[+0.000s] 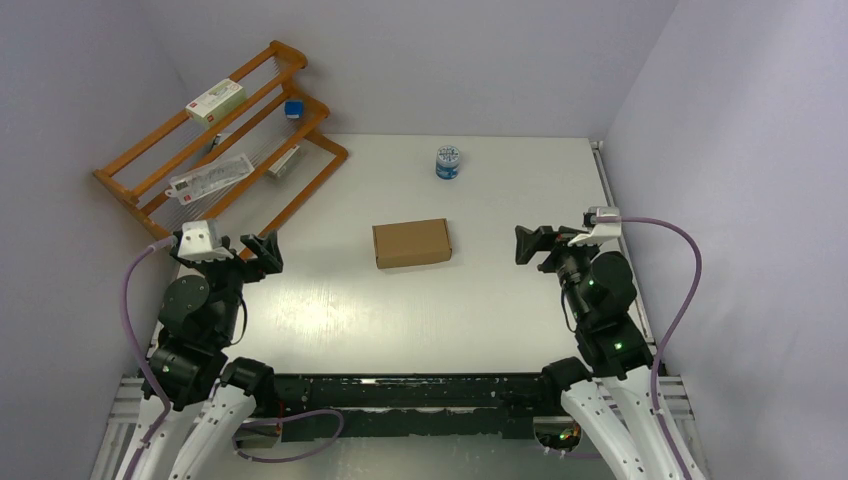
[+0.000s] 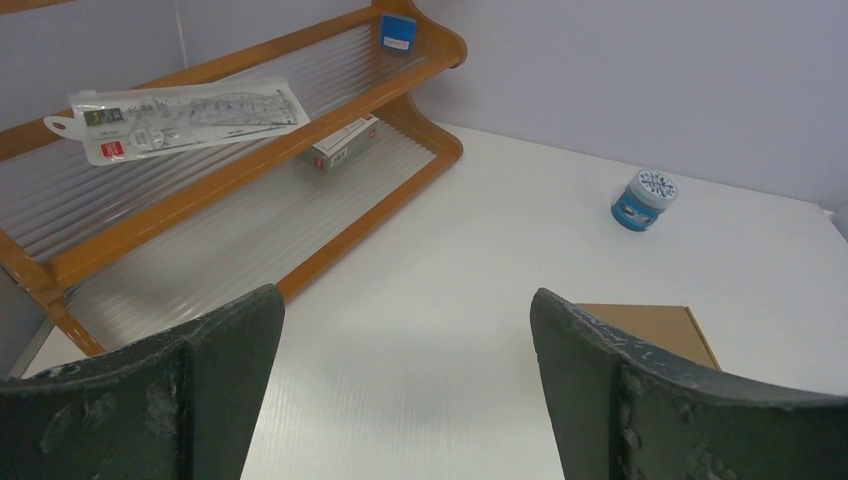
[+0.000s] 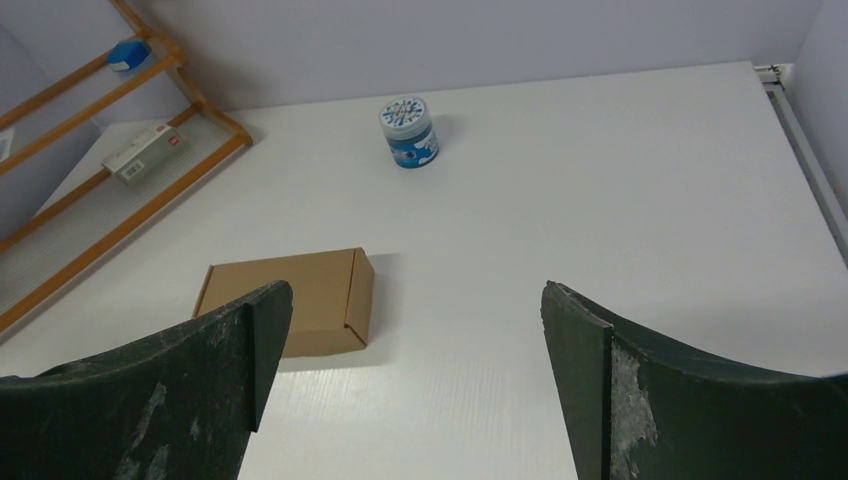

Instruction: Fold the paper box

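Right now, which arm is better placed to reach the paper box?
Right, marginally. The right gripper stands open slightly nearer the paper box than the left gripper, also open; its wrist view shows most of the box.

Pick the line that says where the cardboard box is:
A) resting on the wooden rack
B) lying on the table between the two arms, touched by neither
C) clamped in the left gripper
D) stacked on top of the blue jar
B: the cardboard box lies flat on the table, well apart from the left gripper and the right gripper, both of which are open and empty.
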Motion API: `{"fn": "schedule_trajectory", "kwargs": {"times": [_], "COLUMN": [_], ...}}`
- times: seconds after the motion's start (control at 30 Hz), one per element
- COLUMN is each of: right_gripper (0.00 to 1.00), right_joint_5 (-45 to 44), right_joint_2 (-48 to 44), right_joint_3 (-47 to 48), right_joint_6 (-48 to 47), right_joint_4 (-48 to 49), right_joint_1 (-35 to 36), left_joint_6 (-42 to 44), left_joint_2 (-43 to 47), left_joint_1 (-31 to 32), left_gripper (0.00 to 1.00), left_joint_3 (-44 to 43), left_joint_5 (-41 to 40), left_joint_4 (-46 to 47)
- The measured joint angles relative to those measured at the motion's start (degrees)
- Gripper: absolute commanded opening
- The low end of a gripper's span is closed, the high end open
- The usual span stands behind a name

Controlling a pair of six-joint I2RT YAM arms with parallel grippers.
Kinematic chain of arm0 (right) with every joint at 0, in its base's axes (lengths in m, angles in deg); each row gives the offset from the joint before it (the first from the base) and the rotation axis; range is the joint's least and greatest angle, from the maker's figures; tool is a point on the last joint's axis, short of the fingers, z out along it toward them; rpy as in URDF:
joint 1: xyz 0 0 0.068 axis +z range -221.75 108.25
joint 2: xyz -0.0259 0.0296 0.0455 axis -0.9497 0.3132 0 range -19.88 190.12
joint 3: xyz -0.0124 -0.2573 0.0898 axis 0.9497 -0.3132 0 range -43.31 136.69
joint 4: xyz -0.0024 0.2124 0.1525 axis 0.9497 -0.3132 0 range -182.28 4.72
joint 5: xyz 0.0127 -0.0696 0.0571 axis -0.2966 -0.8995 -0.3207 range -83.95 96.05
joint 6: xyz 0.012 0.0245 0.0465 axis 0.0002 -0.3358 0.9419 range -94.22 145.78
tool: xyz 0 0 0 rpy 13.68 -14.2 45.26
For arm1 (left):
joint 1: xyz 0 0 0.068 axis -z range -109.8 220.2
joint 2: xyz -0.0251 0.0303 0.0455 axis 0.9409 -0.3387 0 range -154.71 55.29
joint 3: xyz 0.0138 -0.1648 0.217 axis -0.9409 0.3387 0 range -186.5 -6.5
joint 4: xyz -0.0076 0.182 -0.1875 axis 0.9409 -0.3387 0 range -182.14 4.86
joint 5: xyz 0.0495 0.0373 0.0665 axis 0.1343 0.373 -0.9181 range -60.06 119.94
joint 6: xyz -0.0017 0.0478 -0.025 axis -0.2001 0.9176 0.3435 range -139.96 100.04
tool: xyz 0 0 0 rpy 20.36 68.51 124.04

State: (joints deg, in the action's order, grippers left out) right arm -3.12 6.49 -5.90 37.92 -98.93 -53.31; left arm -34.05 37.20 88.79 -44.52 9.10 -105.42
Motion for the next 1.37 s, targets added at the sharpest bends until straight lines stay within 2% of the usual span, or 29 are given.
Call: {"fn": "schedule_trajectory", "kwargs": {"times": [0.57, 0.97, 1.37], "right_gripper": [1.0, 1.0, 1.0], "right_joint_5": [3.02, -1.11, 0.17], "right_joint_2": [1.64, 3.65, 5.46], "right_joint_3": [-1.27, -1.46, -1.42], "right_joint_6": [-1.07, 4.31, 4.24], "right_joint_4": [0.52, -0.2, -0.87], "right_joint_1": [0.0, 0.0, 0.0], "left_joint_6": [0.42, 0.42, 0.42], "left_joint_2": [0.5, 0.5, 0.5], "left_joint_1": [-0.26, -0.28, -0.28], "left_gripper": [0.98, 0.98, 0.98], "left_joint_3": [0.31, 0.33, 0.33], "left_joint_5": [0.94, 1.38, 1.62], "left_joint_4": [0.13, 0.15, 0.2]}}
